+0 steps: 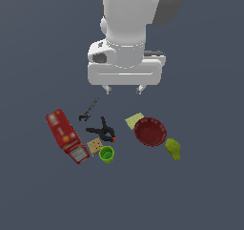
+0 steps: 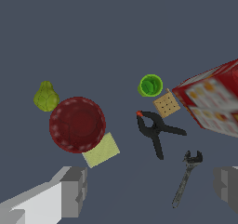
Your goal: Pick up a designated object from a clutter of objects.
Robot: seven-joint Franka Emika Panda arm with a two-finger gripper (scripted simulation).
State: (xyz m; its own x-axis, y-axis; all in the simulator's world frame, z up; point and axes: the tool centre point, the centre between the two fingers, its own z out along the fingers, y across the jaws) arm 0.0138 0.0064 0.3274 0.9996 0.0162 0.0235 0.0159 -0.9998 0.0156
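Note:
The designated object, a small olive lumpy pear-like thing, lies just beyond the red bowl on the exterior view's right. My gripper hangs open high above the clutter, holding nothing, its fingers wide apart. The clutter spreads below it: a red box, a black clamp, a thin dark tool, a tan cracker square, a green cup and a yellow square.
All items lie on a plain dark grey-blue floor. The olive lump sits at the outer edge of the group, with only the bowl close beside it.

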